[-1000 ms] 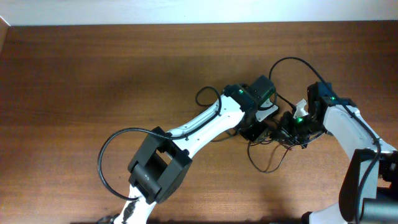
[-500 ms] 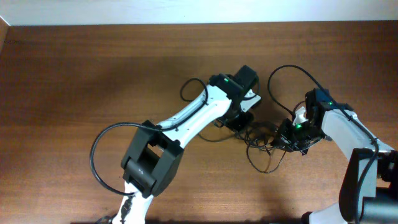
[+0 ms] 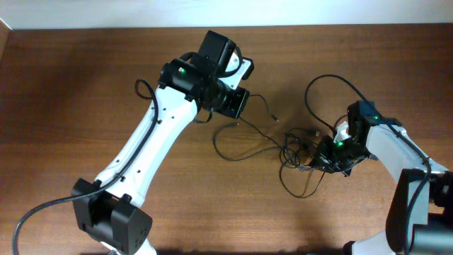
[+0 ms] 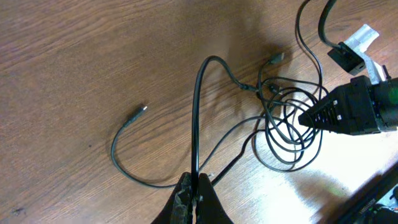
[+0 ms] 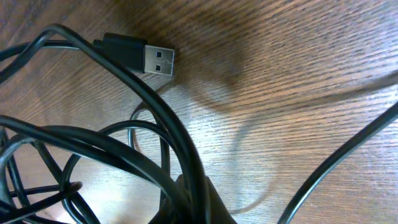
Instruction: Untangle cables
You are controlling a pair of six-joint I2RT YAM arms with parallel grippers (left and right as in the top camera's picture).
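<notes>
And the left gripper [image 4: 196,194] was pinched tight on a single strand of the cables [image 3: 301,152], over the middle of the table [image 3: 71,85], the thin cord arcing away from its closed fingertips toward the bunch! On the table's right half, the right gripper [image 3: 327,157] was clamped shut on the coiled loops lying on the wood, several strands squeezed between its fingers and a USB plug [image 5: 146,59] poking free just beside them. One loose end with a small plug [image 4: 142,110] lay curled near the table's middle, apart from the coil.
</notes>
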